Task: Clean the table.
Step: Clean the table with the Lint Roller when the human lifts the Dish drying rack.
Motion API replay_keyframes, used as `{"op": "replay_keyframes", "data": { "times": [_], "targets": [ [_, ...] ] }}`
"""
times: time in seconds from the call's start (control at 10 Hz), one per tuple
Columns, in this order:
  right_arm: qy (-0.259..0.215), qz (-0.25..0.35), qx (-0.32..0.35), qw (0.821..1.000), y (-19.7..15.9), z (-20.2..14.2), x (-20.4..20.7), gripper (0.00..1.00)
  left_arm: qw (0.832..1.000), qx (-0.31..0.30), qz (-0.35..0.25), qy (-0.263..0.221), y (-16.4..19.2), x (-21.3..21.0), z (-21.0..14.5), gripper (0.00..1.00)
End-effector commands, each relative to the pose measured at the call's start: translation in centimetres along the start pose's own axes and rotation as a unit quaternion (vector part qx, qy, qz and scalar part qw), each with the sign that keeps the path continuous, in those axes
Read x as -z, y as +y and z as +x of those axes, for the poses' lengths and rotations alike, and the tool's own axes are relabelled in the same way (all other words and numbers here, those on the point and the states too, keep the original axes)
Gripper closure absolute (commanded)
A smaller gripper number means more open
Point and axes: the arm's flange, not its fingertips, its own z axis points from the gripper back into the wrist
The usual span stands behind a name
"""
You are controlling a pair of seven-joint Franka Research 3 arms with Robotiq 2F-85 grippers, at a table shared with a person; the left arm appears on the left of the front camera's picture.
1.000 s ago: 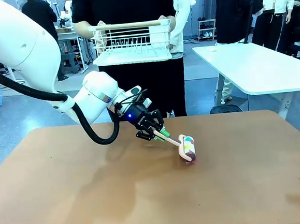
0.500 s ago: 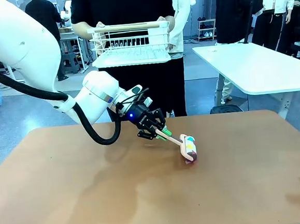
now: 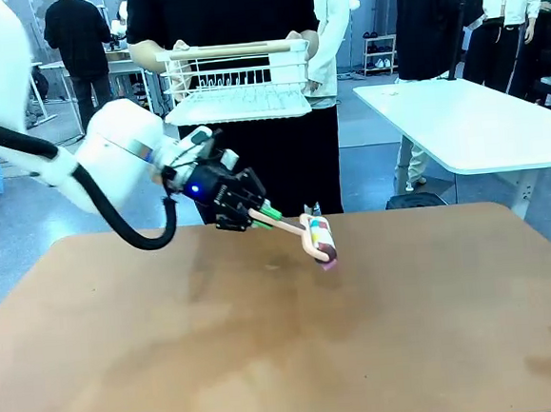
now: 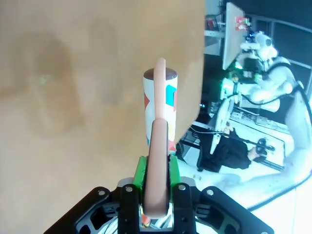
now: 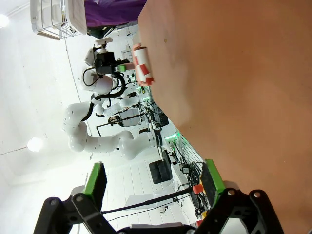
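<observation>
Clamping the left gripper [image 3: 255, 214] on the roller [image 3: 319, 238] handle, drawing it back toward the far edge of the table [image 3: 268, 359] from the middle patch rolled a moment ago, probably resetting for another stroke. Holding the right gripper [image 5: 153, 183] spread wide by the table edge. Facing a rack [image 3: 237, 80] held up by a person beyond the far edge; seeing nothing lying in the path.

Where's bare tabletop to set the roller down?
The table is bare across its near half, from the near edge up to the lint roller, and along both sides. It is crowded only at the far middle, where the left gripper holds that roller near the person's white rack.
</observation>
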Motion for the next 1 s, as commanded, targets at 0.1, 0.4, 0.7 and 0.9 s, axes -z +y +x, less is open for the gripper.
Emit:
{"op": "replay_keyframes", "data": {
  "times": [0.1,0.4,0.7,0.9],
  "targets": [
    [0.000,-0.003,-0.002,1.000,0.2,0.0,0.1,0.00,1.000,0.017,-0.013,-0.003,0.6,-4.7,-3.7,0.78],
    [0.000,-0.003,-0.002,1.000,0.2,0.0,0.1,0.00,0.999,0.029,0.011,-0.015,1.3,-11.5,-6.2,0.78],
    [0.000,-0.003,-0.002,1.000,0.2,0.0,0.1,0.00,0.997,0.025,0.063,-0.031,4.3,-20.0,-9.7,0.78],
    [0.000,-0.003,-0.002,1.000,0.2,0.0,0.1,0.00,0.999,0.022,0.034,-0.030,6.9,-25.6,-11.2,0.78]
  ]
}}
